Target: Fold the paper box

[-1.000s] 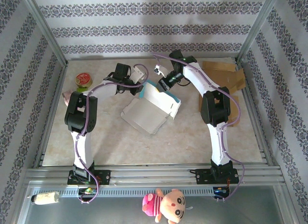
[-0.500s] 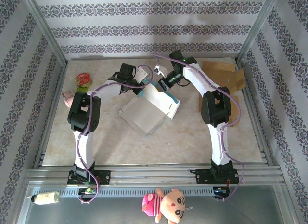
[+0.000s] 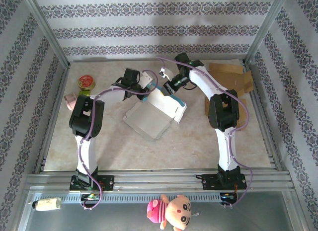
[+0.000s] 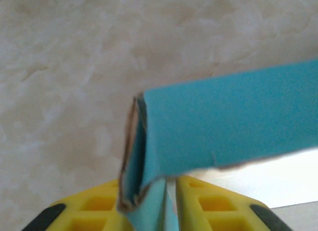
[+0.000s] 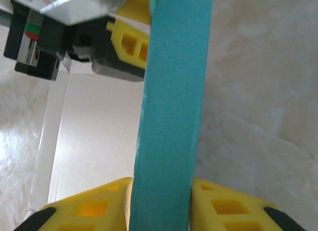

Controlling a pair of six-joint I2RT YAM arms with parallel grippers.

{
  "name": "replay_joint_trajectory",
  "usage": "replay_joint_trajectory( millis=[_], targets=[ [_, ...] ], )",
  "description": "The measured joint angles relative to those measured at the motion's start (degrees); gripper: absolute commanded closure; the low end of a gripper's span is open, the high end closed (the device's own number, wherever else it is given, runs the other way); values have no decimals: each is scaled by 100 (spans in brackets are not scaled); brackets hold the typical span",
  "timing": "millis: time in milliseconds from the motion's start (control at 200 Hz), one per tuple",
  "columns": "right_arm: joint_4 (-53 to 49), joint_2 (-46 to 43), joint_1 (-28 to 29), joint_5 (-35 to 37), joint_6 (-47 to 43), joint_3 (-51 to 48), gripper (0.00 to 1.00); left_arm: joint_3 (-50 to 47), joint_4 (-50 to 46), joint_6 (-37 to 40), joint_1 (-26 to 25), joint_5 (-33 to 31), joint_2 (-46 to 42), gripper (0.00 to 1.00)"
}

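The paper box (image 3: 155,112), white inside and teal outside, lies half folded in the middle of the table. My left gripper (image 3: 145,90) is at its back left corner. In the left wrist view the doubled teal wall (image 4: 228,126) runs between the yellow fingers of the left gripper (image 4: 169,185), with a thin gap beside the right finger (image 4: 208,196); the jaws stand slightly open. My right gripper (image 3: 172,87) is at the box's back edge. In the right wrist view the right gripper (image 5: 161,184) is shut on the upright teal wall (image 5: 174,92), both pads against it.
Flat brown cardboard (image 3: 231,78) lies at the back right corner. A round tin (image 3: 86,82) and a pink object (image 3: 69,99) sit at the left side. A plush doll (image 3: 169,211) lies below the near rail. Metal frame posts border the table.
My left gripper has stayed at the box's back left corner, and its jaws have loosened from the teal wall. The box has turned slightly. The right gripper has kept its hold.
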Motion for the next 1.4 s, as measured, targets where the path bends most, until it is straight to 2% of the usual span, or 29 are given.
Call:
replay_joint_trajectory(
  millis=[215, 370, 525, 710, 815, 919, 1149, 1284, 1399],
  targets=[
    [-4, -31, 39, -44, -22, -33, 67, -636, 317, -105, -4, 24, -435, 49],
    [4, -157, 127, 267, -76, -90, 68, -1287, 898, -527, 17, 122, -1287, 33],
    [9, -413, 367, 951, -358, -107, 68, -2149, 1646, -1473, 170, 129, -2540, 25],
    [212, -850, 874, 1954, -1182, -389, 66, -2669, 2044, -3016, 791, -48, -3491, 22],
    [417, -1003, 1182, 2382, -1718, -697, 61, -2699, 2022, -3703, 1045, -63, -3480, 22],
    [566, -1005, 1353, 2509, -1945, -861, 50, -2691, 1971, -4199, 1097, 81, -3268, 22],
    [763, -1047, 1215, 2439, -1912, -876, 45, -2144, 1554, -4948, 1097, 678, -2358, 24],
    [918, -1329, 1082, 2232, -1204, -970, 43, -1703, 1362, -5377, 1097, 946, -2024, 26],
    [1113, -1746, 890, 2059, 96, -1084, 40, -1259, 1178, -5670, 1097, 1228, -1738, 26]
  ],
)
